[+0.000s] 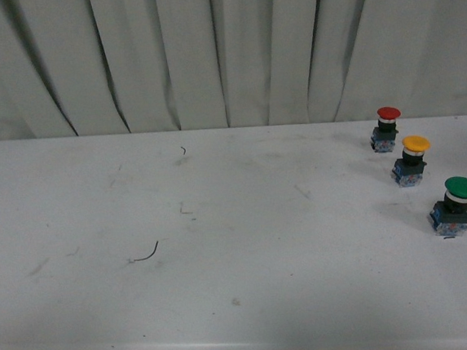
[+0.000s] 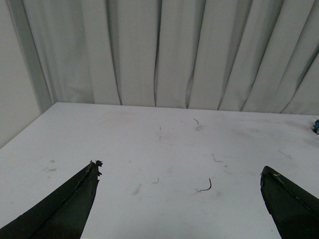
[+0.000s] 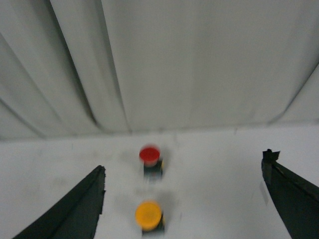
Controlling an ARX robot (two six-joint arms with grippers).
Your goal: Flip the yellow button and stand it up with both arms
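Observation:
The yellow button stands cap-up on the white table at the right, between a red-capped and a green-capped one. In the right wrist view the yellow button shows blurred between the wide-spread fingers of my right gripper, which is open and holds nothing. My left gripper is open too, over bare tabletop, with no button between its fingers. Neither arm shows in the front view.
The red-capped button stands behind the yellow one, and it shows in the right wrist view too. The green-capped button stands in front. A thin curved wire scrap lies left of centre. Grey curtains hang behind the table.

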